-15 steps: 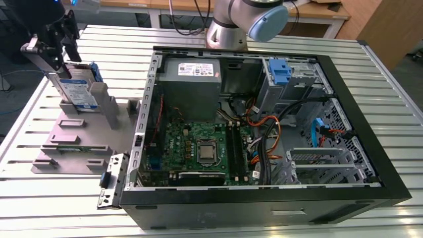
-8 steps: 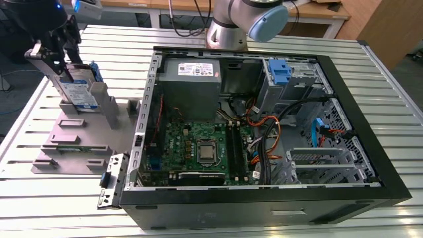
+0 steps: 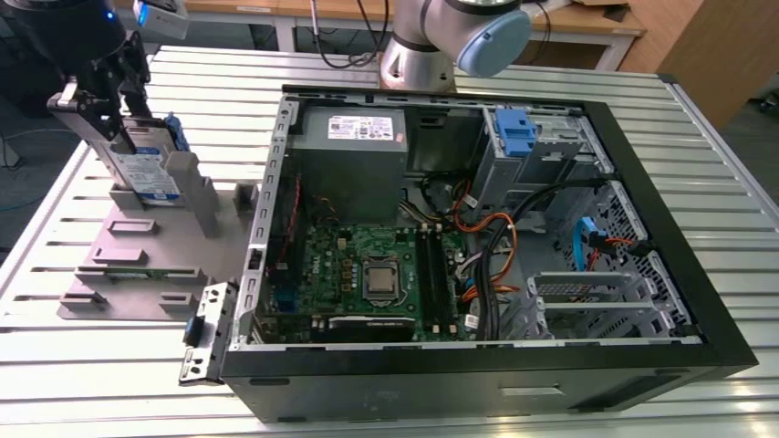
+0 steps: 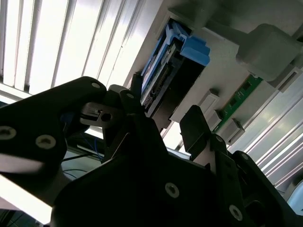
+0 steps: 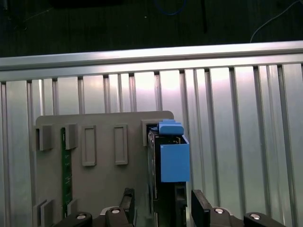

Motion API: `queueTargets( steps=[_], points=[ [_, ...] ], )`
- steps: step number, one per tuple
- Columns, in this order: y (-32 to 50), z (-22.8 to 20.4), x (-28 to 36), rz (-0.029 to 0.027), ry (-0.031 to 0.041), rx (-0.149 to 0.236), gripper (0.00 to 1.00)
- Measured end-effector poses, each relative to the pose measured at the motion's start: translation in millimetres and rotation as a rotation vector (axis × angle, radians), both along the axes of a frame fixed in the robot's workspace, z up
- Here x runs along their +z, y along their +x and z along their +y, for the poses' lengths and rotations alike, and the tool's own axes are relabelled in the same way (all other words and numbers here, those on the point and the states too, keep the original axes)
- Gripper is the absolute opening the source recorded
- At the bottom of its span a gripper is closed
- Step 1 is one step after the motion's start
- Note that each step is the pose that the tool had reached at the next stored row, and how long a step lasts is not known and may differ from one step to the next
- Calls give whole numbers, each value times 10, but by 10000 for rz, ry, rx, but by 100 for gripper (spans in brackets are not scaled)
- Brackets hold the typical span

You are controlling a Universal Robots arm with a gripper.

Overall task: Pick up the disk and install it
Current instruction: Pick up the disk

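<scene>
The disk (image 3: 149,172) stands on edge, slightly tilted, in a slot of the grey holder block (image 3: 146,251) at the exterior view's left. It is silver with a white-and-blue label and blue side rails. My gripper (image 3: 112,123) is right over its upper end. In the first wrist view the disk (image 5: 173,163) runs between the two black fingers (image 5: 129,201), with a strip of holder showing on one side, so my gripper (image 5: 163,204) looks open around it. The second wrist view shows the disk (image 4: 163,90) between the fingers of my gripper (image 4: 161,111).
An open black computer case (image 3: 681,301) lies at the centre and right of the slatted metal table (image 3: 109,365). Inside it are a green motherboard (image 3: 365,274), a grey power supply box (image 3: 353,146), loose cables and a blue bracket (image 3: 517,135) in the drive cage. A green memory stick (image 5: 66,165) sits in the holder.
</scene>
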State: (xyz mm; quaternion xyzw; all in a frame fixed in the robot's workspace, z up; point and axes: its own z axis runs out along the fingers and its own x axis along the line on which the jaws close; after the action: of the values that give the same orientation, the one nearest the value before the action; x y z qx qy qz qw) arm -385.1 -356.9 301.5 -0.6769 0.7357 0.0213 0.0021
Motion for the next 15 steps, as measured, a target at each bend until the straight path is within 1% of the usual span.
queueTargets(
  steps=[3, 6, 12, 15],
  points=[
    [0, 0, -1, 0, -2, 0, 59],
    [-3, 1, -7, -2, 51, -1, 59],
    [-4, 0, -7, -3, 55, 0, 59],
    [-4, 1, 11, -3, 92, 7, 59]
  ],
)
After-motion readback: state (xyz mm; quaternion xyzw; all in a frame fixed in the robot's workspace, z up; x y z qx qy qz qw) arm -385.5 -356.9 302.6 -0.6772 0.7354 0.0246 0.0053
